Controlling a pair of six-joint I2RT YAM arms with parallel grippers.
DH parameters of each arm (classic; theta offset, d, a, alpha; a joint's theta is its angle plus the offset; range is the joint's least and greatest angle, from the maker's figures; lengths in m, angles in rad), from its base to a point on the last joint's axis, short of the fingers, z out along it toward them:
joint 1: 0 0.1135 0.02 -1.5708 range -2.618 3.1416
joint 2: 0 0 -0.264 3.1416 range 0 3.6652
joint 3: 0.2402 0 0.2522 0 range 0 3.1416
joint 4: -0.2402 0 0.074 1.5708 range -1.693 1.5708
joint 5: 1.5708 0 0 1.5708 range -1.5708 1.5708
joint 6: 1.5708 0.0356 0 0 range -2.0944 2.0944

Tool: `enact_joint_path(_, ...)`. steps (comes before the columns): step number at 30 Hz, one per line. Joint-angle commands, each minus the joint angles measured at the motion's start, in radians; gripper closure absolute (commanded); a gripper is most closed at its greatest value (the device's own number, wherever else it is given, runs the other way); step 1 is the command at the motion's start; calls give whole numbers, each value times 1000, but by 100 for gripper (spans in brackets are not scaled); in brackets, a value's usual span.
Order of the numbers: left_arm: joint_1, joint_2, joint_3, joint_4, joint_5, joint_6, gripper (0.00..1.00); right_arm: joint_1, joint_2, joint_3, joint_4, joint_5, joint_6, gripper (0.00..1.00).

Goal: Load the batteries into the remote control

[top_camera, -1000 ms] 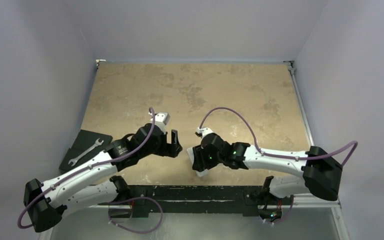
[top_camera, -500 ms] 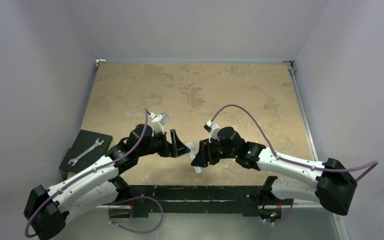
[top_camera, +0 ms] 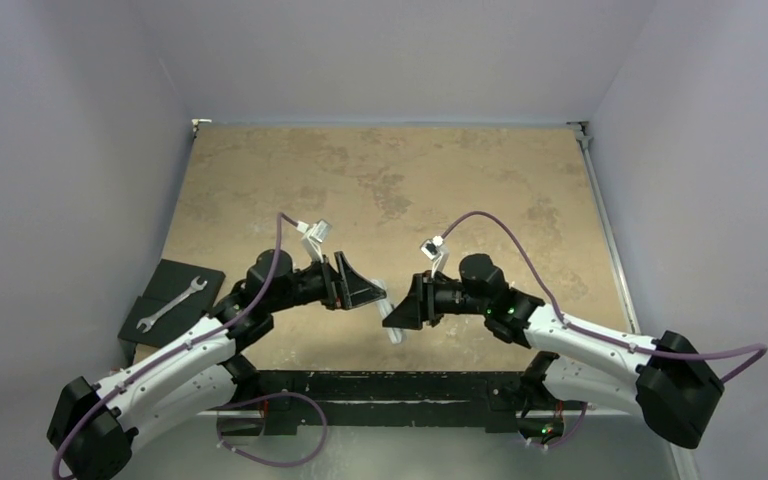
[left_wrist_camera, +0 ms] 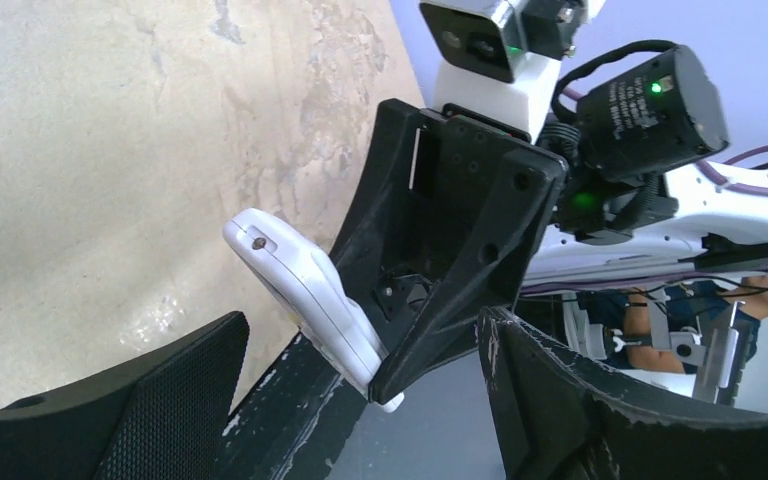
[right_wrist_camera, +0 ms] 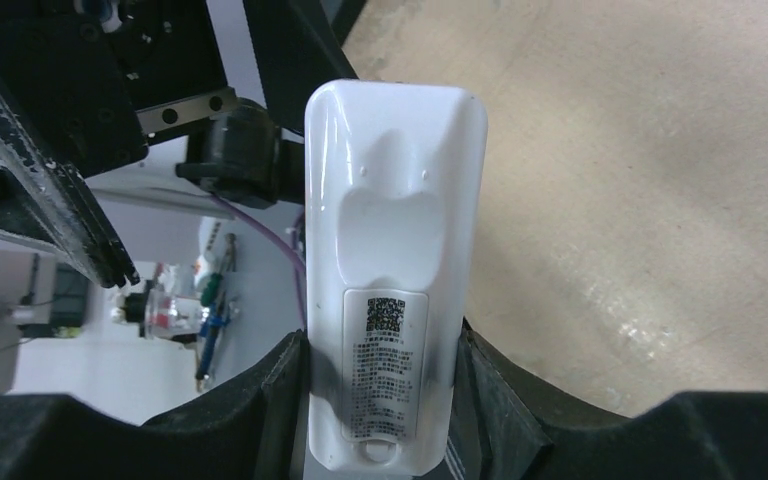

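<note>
A: Right gripper [right_wrist_camera: 385,405]?
B: Clamped on the remote control [right_wrist_camera: 396,230]; the labelled back faces its wrist camera.
A: Left gripper [left_wrist_camera: 360,410]?
B: Jaws wide apart, remote's free end just ahead of them.

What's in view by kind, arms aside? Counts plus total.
remote control: 1
wrench: 1
black pad under the wrench: 1 (it may be two pieces, cannot tell)
batteries: 0 in view
Total: 3
</note>
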Motion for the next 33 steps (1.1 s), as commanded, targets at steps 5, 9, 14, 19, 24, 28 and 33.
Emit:
enact_joint_path(5, 8, -30, -9, 114, 31, -44, 15, -36, -41, -66, 313, -118, 176, 100)
enact_joint_path(9, 9, -47, -19, 129, 27, -57, 15, -40, -52, -88, 394, -137, 235, 100)
enact_joint_path(14, 8, -53, -34, 169, 37, -81, 15, -41, -45, -118, 549, -164, 333, 100)
enact_joint_path(19, 9, -53, -62, 266, 58, -138, 15, -41, -35, -144, 681, -158, 418, 100)
enact_joint_path(24, 8, -43, -82, 344, 77, -188, 15, -41, -29, -152, 721, -154, 439, 100)
enact_joint_path(28, 8, -37, -92, 381, 82, -212, 16, -41, -17, -150, 731, -152, 444, 100)
enact_joint_path(33, 8, -23, -99, 423, 93, -237, 20, -41, -5, -140, 737, -141, 449, 100)
